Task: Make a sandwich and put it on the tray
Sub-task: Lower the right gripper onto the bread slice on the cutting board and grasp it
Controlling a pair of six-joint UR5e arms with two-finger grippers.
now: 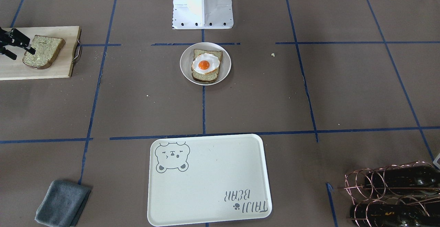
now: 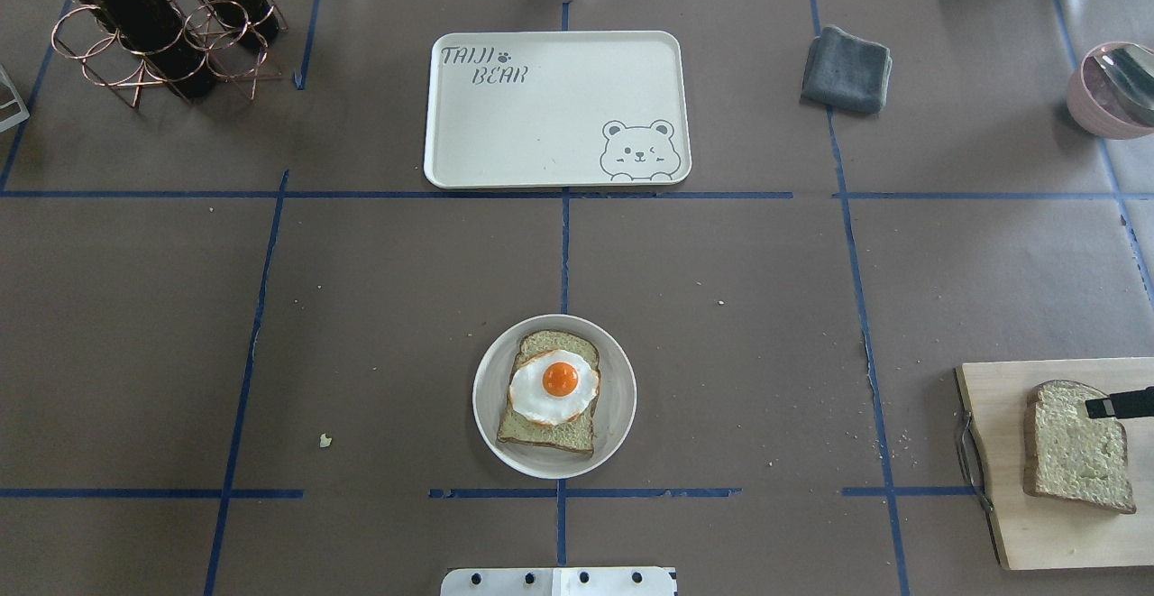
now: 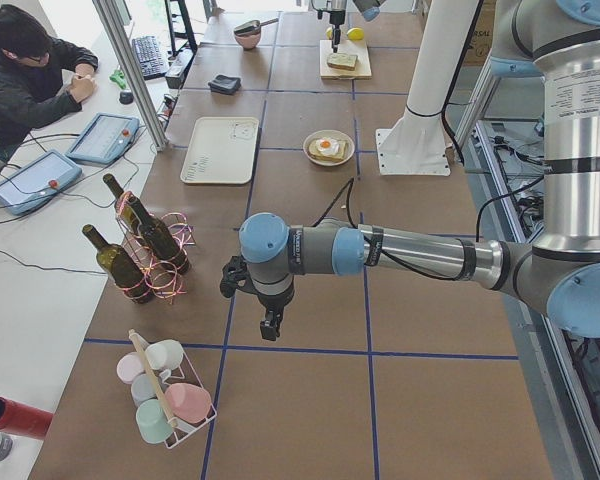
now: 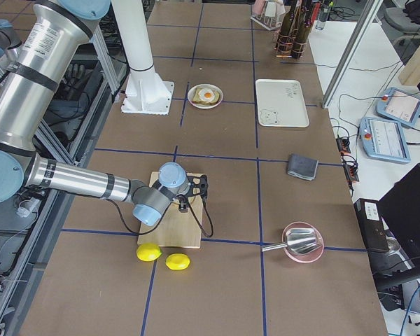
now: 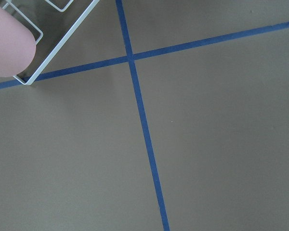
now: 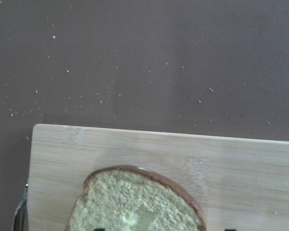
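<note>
Two slices lie apart: one bread slice (image 2: 1077, 447) on the cutting board (image 2: 996, 488), directly beneath the right gripper (image 1: 24, 55), whose jaws are spread and empty. The egg-topped slice (image 2: 552, 389) sits on the plate (image 2: 491, 389), well apart from the tray (image 2: 559, 118). Left gripper (image 3: 269, 322): state cannot be told.

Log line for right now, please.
right gripper open at loose bread slice on cutting board | left gripper away from food, state unclear | plate: base slice plus egg | tray: plate not on it

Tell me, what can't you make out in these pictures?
- Left gripper: only in exterior left view, small.
- Right gripper: cut by the edge in front-facing view; contact with bread slice unclear.
- Bottom slice: middle hidden under fried egg, overhead view.
</note>
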